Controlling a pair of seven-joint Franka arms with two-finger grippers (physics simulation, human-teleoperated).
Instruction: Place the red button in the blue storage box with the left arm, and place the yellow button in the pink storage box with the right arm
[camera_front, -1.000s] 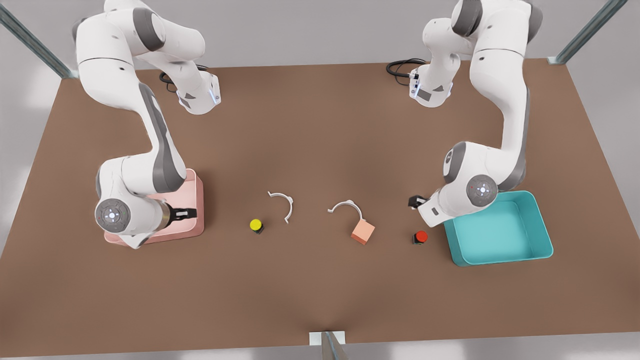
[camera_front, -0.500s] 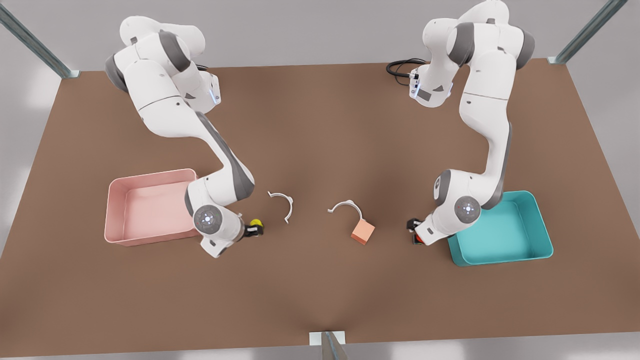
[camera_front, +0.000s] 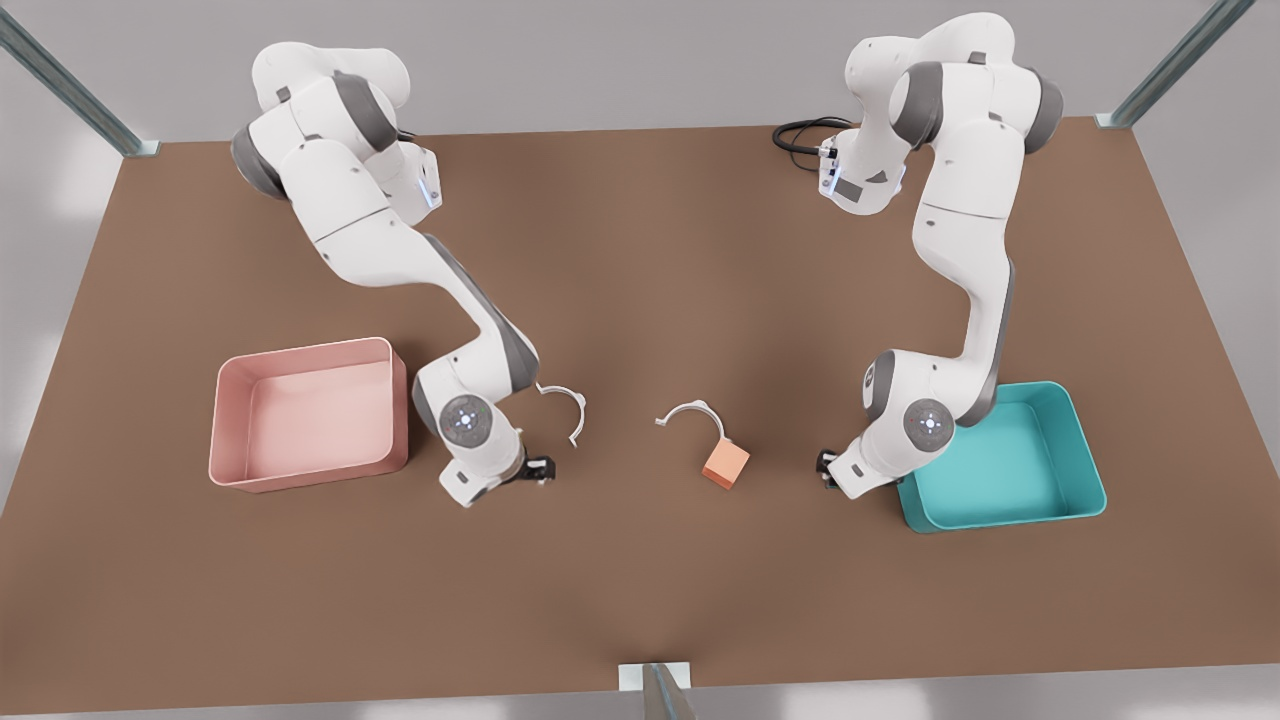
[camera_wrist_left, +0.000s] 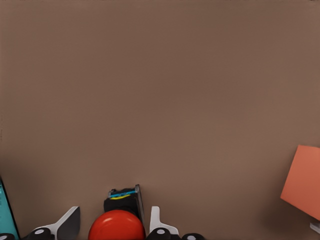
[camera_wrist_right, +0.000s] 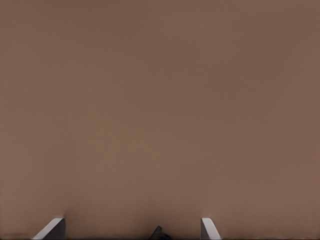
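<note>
The red button (camera_wrist_left: 116, 226) sits on its black base between the spread fingers (camera_wrist_left: 67, 223) of my left gripper (camera_wrist_left: 112, 222). In the front view that gripper (camera_front: 826, 468) is low over the table just left of the blue storage box (camera_front: 1000, 520) and hides the button. My right gripper (camera_front: 538, 468) is down on the table right of the pink storage box (camera_front: 310, 470), and the yellow button is hidden beneath it. In the right wrist view its fingertips (camera_wrist_right: 52, 228) stand wide apart around a small dark corner (camera_wrist_right: 157, 232). Both boxes are empty.
A salmon-orange cube (camera_front: 726, 464) lies between the two grippers and also appears in the left wrist view (camera_wrist_left: 302, 180). Two white curved pieces (camera_front: 570, 405) (camera_front: 695, 412) lie behind it. A black cable (camera_front: 800, 135) rests at the back edge. A metal post (camera_front: 655, 690) stands at the front edge.
My right arm swung from over the pink box to the yellow button and came down on it. My left gripper dropped over the red button. Both buttons are now covered in the front view.
</note>
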